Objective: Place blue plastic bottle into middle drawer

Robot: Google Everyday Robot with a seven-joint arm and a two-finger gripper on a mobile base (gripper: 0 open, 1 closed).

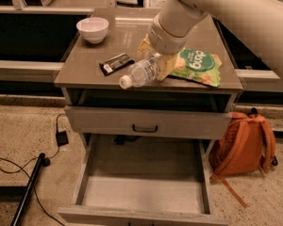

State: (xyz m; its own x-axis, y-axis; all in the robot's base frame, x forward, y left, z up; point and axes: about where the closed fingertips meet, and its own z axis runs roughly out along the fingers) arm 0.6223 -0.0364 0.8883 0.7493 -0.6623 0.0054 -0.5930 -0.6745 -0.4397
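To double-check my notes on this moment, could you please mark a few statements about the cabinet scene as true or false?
1. The pincer grips the blue plastic bottle, which lies sideways. True.
2. The bottle lies in the middle drawer. False: it is up in the pincer, and the drawer stands open below.
3. A white bowl stands on the cabinet top. True.
4. The green snack bag lies on the floor. False: it lies on the cabinet top.
5. An orange backpack sits beside the cabinet. True.
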